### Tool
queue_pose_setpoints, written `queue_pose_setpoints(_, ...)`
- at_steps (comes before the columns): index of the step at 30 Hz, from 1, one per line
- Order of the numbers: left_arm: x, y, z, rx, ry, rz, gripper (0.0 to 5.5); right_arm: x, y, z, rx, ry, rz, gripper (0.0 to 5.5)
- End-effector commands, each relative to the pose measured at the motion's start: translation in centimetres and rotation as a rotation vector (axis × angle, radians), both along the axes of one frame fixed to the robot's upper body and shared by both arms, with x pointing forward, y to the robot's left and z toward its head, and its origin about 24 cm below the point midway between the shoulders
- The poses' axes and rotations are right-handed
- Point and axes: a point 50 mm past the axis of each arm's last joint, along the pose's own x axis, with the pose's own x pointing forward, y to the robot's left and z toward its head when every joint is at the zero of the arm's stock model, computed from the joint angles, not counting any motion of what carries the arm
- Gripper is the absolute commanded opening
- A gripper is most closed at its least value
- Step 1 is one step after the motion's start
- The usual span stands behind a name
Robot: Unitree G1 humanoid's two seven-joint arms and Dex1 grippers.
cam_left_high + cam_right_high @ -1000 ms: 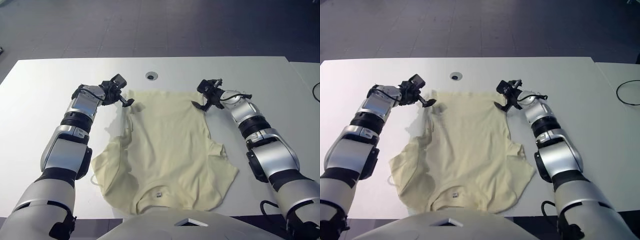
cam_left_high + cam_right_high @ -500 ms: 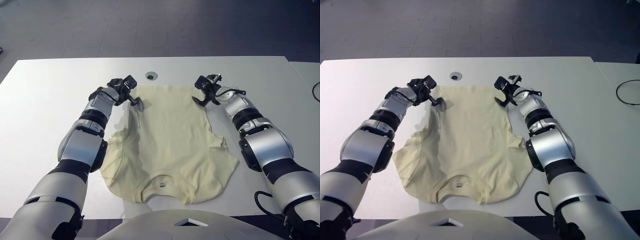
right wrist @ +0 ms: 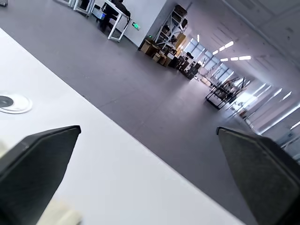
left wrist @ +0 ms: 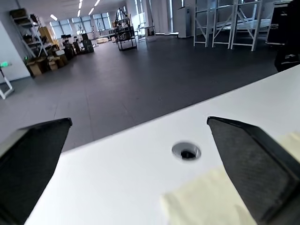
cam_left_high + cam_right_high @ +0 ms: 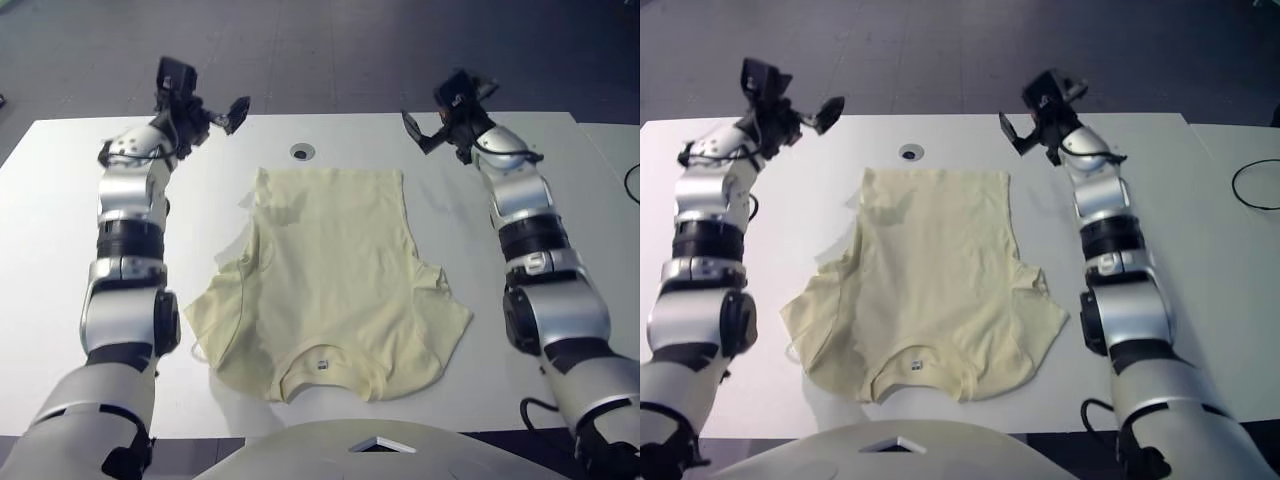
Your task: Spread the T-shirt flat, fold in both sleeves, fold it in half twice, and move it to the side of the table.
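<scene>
A pale yellow T-shirt (image 5: 335,280) lies on the white table (image 5: 90,200), hem at the far end, collar (image 5: 322,365) at the near edge. Its left side is rumpled, with the sleeve (image 5: 225,310) bunched and a shadow near the far left hem corner (image 5: 272,205). The right sleeve (image 5: 445,310) is creased. My left gripper (image 5: 218,115) hangs open in the air beyond the far left hem corner, holding nothing. My right gripper (image 5: 438,135) is raised beyond the far right hem corner, open and empty too. The hem's corner (image 4: 206,197) lies below the wide-spread left fingers (image 4: 33,159).
A round cable hole (image 5: 302,152) sits in the table just beyond the hem. A black cable loop (image 5: 1255,185) lies on the neighbouring table at the right. Bare table stretches to both sides of the shirt.
Both grippers have let go of the hem corners, opened, and lifted up and outward toward the far edge. The shirt has settled on the table.
</scene>
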Motion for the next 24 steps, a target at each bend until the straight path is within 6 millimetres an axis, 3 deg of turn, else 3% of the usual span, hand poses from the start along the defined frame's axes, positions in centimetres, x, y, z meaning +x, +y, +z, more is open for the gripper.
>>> queue_pose_setpoints(1, -15.4, 2.7, -2.8, -0.112, 0.270, 0.167, 5.37, -14.8, -3.3, -0.8, 0.484, 0.153, -0.162, 5.40)
queue_pose_setpoints(4, -17.4, 3.3, -2.7, -0.157, 0.279, 0.148, 5.37, -18.6, -4.5, -2.1, 0.640, 0.166, -0.303, 5.40)
queue_pose_setpoints(9, -19.7, 4.7, -3.8, -0.203, 0.426, 0.102, 5.37, -20.5, -2.8, -2.5, 0.754, 0.182, -0.335, 5.40)
queue_pose_setpoints(14, -22.8, 6.3, -5.2, -0.112, 0.630, 0.027, 5.37, -21.6, -1.6, -2.3, 0.816, 0.199, -0.361, 5.40)
queue_pose_setpoints(17, -24.6, 7.2, -7.0, -0.093, 0.775, 0.007, 5.37, -21.8, -1.4, -1.8, 0.840, 0.194, -0.377, 5.40)
queue_pose_setpoints(21, -26.5, 6.0, -8.9, -0.140, 0.852, -0.021, 4.95, -21.2, -1.5, -0.9, 0.852, 0.196, -0.359, 5.40)
queue_pose_setpoints(24, -26.4, 4.9, -10.0, -0.173, 0.828, 0.001, 4.45, -20.6, -1.4, -0.5, 0.856, 0.210, -0.341, 5.40)
